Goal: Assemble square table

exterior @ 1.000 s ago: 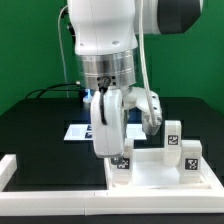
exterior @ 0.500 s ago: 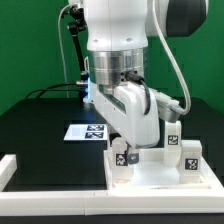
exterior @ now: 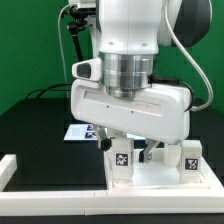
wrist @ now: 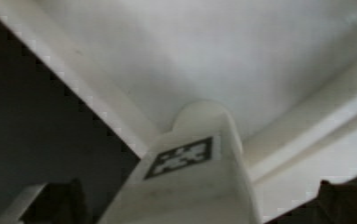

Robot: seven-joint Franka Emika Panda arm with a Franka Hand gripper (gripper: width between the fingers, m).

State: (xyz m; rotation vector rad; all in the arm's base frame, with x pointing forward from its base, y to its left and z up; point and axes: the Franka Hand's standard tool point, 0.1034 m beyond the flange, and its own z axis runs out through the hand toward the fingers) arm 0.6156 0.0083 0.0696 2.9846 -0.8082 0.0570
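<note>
1. In the exterior view the arm's broad white wrist housing (exterior: 130, 105) fills the middle of the picture and hides much of what lies behind it; the arm's upper part runs out of the frame at the top.
2. The marker board (exterior: 82, 131) on the black table (exterior: 35, 125) shows only as a small corner with parts of two tags, the rest being covered by the arm.
3. The square tabletop (exterior: 165, 175) lies at the near edge of the table toward the exterior view's right, touching the long white border rail (exterior: 60, 188).
4. Three tagged legs stand upright on the tabletop: one leg (exterior: 121, 160) at its left corner, another leg (exterior: 190, 158) near its right edge, a third at the back, partly hidden by the gripper. Whether they are seated in sockets cannot be made out.
5. The arm points straight down over the tabletop, with the gripper (exterior: 128, 148) just above the left leg.
6. The fingers (exterior: 148, 152) stand spread wide apart, holding nothing; the left leg stands between them, apart from both.
7. The wrist view is blurred: the same leg (wrist: 189, 175) rises in the middle, with dark fingertips (wrist: 47, 200) at either side, clear of it.
8. The tags are black-and-white square patterns; no letters or brand names are readable.
</note>
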